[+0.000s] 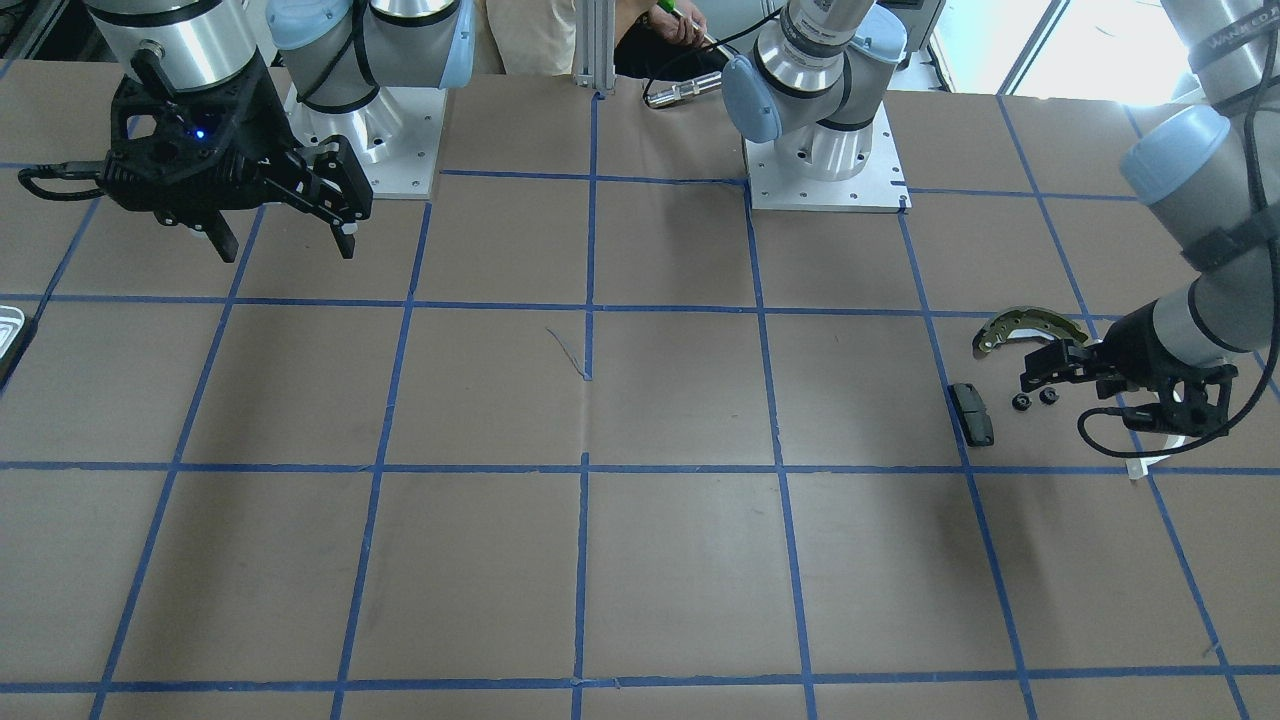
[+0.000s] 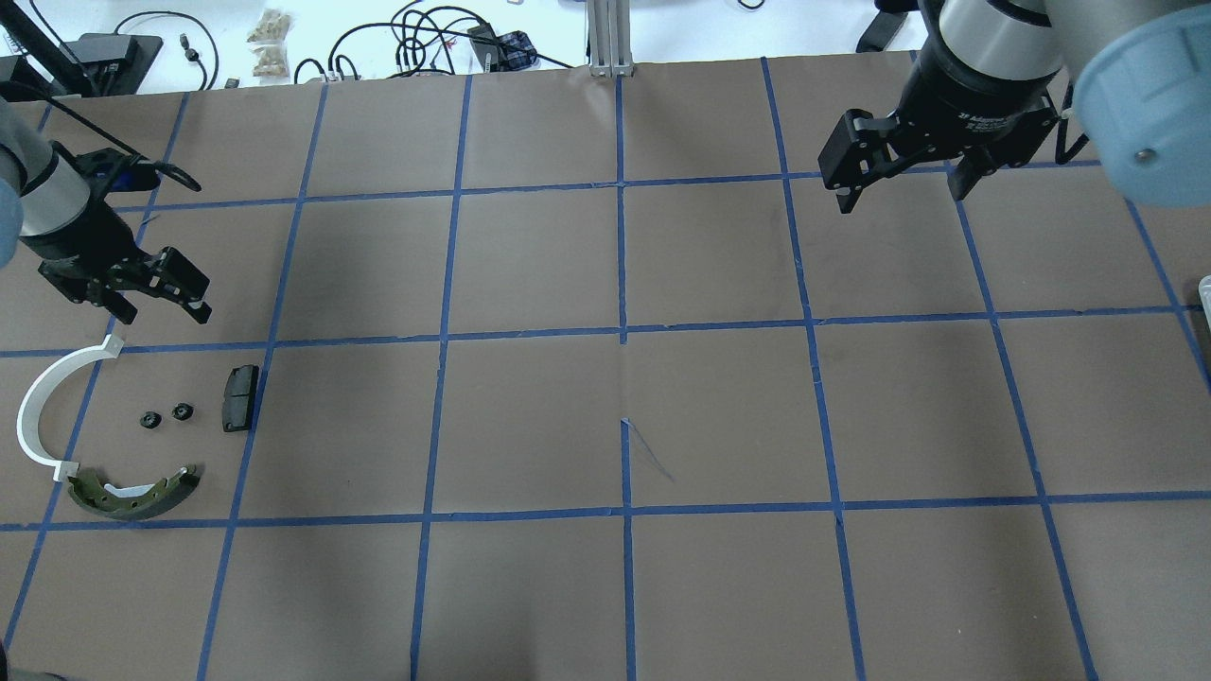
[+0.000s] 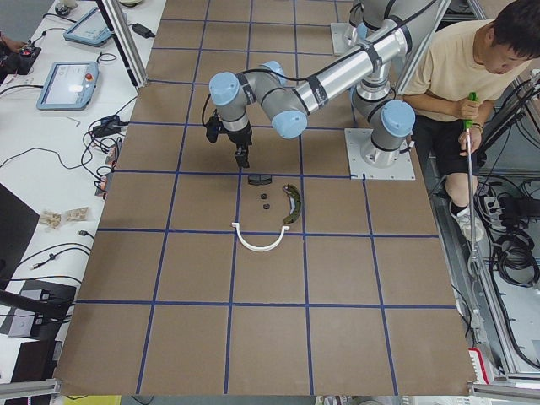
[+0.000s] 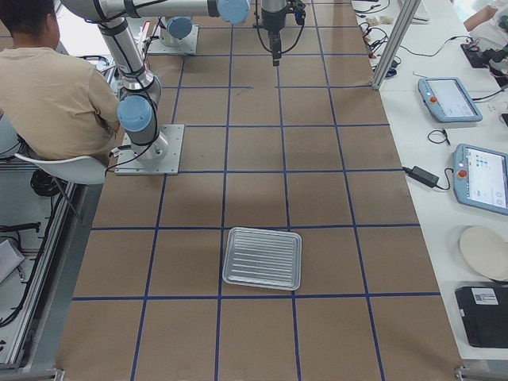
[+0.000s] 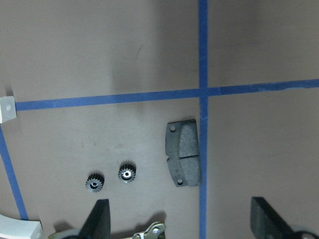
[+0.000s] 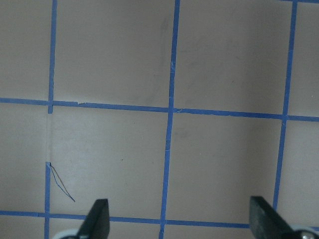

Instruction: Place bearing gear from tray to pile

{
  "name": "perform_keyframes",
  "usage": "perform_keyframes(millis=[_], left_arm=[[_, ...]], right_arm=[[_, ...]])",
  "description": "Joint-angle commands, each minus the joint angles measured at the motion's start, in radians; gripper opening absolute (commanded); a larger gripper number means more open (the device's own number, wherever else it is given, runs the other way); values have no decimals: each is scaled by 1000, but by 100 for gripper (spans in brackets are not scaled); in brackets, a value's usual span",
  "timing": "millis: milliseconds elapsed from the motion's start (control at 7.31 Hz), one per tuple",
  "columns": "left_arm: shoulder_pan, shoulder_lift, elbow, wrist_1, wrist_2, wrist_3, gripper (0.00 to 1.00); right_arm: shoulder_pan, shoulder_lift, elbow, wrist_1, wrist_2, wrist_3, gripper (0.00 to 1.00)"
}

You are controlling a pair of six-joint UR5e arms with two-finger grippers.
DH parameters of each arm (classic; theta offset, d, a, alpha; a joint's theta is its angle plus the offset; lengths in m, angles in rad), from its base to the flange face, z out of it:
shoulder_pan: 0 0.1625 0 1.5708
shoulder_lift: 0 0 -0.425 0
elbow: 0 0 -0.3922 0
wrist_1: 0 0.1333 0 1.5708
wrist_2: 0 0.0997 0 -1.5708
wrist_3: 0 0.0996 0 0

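Overhead exterior: left pincer [image 2: 161, 307] and right pincer [image 2: 899, 194] gape wide, bearing gears [image 2: 183, 411] lying beside black pad [image 2: 240, 398].

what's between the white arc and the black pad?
Two small black gears, side by side, lie between the white arc and the black pad; the overhead view shows it.

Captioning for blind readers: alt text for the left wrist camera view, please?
Two small black gears lie side by side on the brown table, a dark rectangular pad just right of them beside blue tape. The fingers of the open left tool frame the bottom edge; white arc ends show at left.
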Motion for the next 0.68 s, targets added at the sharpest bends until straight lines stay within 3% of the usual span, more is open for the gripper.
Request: perform_keyframes(millis=[0,274,547], left_arm=[[-166,104,5,-47,-4,-69,100],[-289,184,11,-110,-83,-254,100],[-405,228,23,-157,-67,-293,100]], right_arm=[[0,1,-1,-7,0,2,100],[0,-2,1,-8,-1,0,100],[2,-3,1,-8,0,2,100]])
